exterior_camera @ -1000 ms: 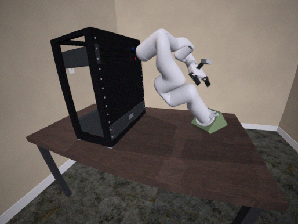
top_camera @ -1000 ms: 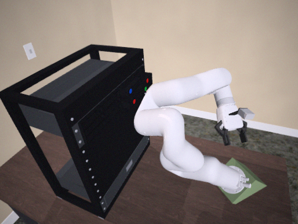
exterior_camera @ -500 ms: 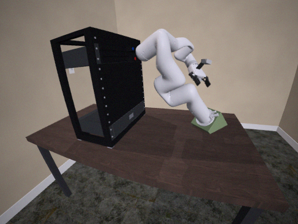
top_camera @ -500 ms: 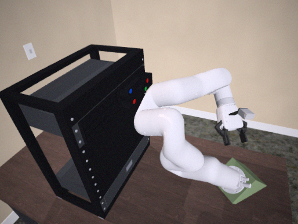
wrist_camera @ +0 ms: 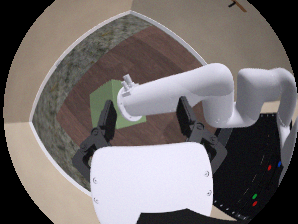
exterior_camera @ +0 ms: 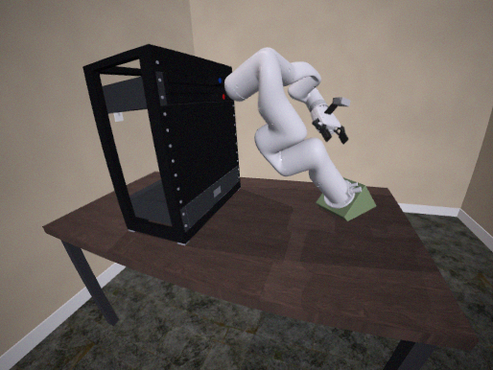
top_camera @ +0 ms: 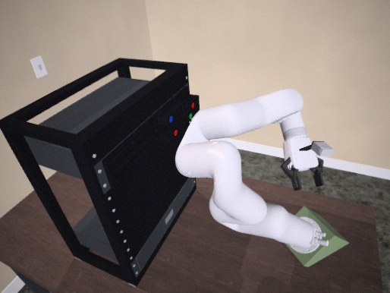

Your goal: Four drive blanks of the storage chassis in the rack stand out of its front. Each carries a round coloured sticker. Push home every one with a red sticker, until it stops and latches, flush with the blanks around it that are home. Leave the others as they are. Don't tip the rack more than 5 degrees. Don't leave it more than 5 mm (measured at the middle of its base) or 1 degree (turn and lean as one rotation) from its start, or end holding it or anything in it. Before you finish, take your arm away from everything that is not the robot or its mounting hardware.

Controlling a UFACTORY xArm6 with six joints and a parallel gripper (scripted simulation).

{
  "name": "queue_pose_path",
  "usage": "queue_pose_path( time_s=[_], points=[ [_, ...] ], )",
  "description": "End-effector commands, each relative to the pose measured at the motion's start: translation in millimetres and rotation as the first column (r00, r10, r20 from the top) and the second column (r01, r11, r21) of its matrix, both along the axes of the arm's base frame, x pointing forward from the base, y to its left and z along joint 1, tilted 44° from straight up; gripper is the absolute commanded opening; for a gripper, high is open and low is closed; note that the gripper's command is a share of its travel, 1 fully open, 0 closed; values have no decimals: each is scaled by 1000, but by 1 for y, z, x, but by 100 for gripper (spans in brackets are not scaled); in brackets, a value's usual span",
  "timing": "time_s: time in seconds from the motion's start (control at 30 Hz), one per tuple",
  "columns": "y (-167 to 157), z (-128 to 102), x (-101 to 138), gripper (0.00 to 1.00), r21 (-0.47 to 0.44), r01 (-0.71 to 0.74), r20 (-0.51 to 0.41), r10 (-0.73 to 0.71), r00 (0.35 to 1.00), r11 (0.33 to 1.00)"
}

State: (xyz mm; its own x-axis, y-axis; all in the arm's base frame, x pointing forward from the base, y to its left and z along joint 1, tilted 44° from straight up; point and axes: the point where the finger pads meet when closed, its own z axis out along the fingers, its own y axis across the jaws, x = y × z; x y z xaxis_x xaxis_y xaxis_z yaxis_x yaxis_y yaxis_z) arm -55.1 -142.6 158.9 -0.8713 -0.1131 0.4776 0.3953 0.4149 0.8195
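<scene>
The black rack (top_camera: 110, 167) stands on the brown table, its front facing the arm. Near the top right of its front I see four stickers: a red one (top_camera: 193, 105), a green one (top_camera: 190, 115), a blue one (top_camera: 171, 118) and a second red one (top_camera: 175, 132). In the exterior view only the blue sticker (exterior_camera: 220, 80) and a red sticker (exterior_camera: 223, 96) show; the arm hides the rest. The wrist view shows two red stickers (wrist_camera: 269, 168) (wrist_camera: 254, 204) and the green sticker (wrist_camera: 254, 196). My gripper (top_camera: 306, 182) is open and empty, hanging in the air well to the right of the rack, above the arm's base; it also shows in the exterior view (exterior_camera: 332, 134) and in the wrist view (wrist_camera: 148, 123).
The arm's green base block (top_camera: 322, 237) sits at the table's right side. The arm's elbow (top_camera: 197, 155) is close to the rack's front. Walls stand behind the table; a grey shelf (top_camera: 95, 102) lies in the rack's top.
</scene>
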Motion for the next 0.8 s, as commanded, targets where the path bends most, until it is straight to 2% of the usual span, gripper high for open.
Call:
queue_pose_path(
  time_s=[0.0,0.37,0.77],
  points=[
    [-1,0,0,100,-3,0,0,0,1000,1000],
    [1,1,2,100,-3,14,-1,-14,1000,1000],
    [12,4,15,100,-3,107,-6,-107,994,994]
  ],
)
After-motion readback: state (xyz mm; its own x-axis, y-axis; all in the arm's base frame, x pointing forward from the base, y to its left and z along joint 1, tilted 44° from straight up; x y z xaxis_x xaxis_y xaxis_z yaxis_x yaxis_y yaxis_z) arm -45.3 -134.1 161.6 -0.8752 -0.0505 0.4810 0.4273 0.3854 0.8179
